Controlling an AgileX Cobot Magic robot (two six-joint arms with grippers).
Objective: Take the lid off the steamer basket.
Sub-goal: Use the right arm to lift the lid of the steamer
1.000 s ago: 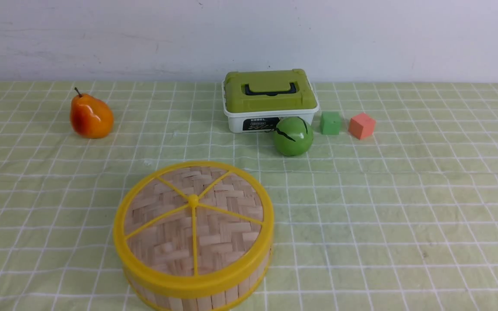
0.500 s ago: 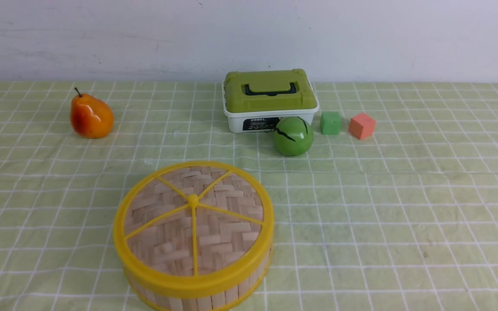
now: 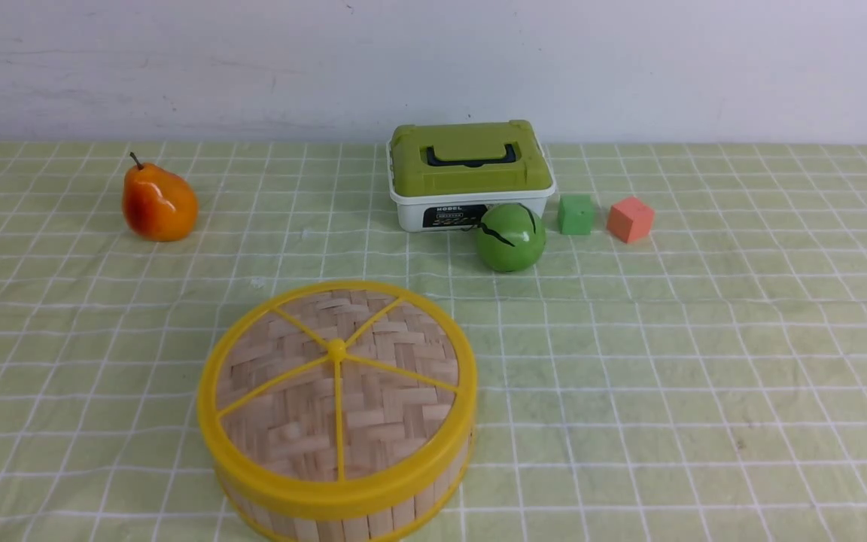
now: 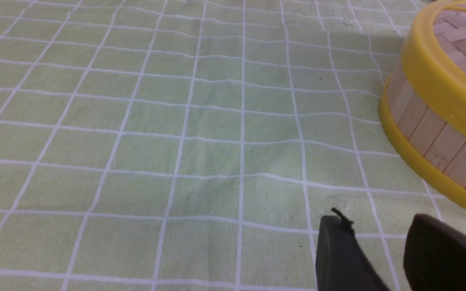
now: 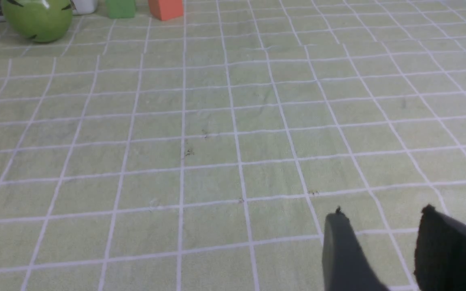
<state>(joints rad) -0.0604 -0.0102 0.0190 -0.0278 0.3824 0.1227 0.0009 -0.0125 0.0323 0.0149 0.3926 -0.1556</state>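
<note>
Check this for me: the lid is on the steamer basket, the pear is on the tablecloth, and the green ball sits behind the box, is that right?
Not quite: the front view shows the green ball in front of the box. The lid is on the basket, and the pear is on the tablecloth.

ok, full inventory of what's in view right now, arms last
lid: 1, woven bamboo with yellow rim, on the steamer basket
steamer basket: 1, bamboo slats with yellow rim, front left
box: 1, white with green top and black handle, back centre
ball: 1, green with black streaks, just in front of box
cubes: 2, green and red, right of box
pear: 1, orange-red, back left
cloth: 1, green with white grid, under everything
wall: 1, whitish, behind
left hand: 1, dark, open, over cloth
right hand: 1, dark, open, over cloth
</note>
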